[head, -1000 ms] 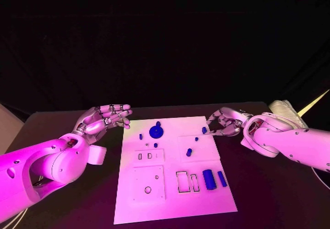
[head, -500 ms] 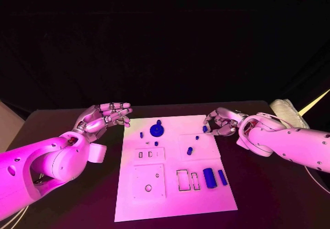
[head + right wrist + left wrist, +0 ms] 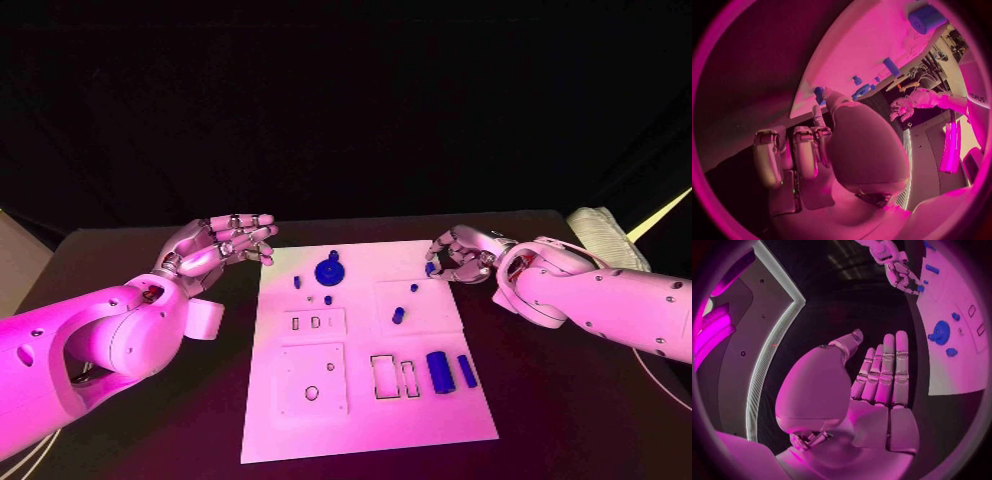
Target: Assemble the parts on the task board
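The white task board (image 3: 361, 410) lies in the middle of the black table. On it are a round blue part (image 3: 329, 272), small blue pegs (image 3: 398, 316), and a blue block (image 3: 440, 372) next to a thin bar (image 3: 466, 371). My right hand (image 3: 462, 258) is at the board's far right edge. Its thumb and a finger are around a small blue part (image 3: 430, 268) (image 3: 819, 94) there, and its other fingers are curled in. My left hand (image 3: 216, 245) hovers off the board's far left corner, holding nothing, with its fingers (image 3: 886, 370) stretched out.
Rectangular and round recesses (image 3: 387, 380) mark the board's near half. A pale bundle (image 3: 599, 235) lies at the table's far right corner. Bare black table (image 3: 159, 420) runs along both sides of the board.
My right hand has moved down a little at the board's far right edge and brought its thumb and finger around the small blue part. The left hand has barely moved.
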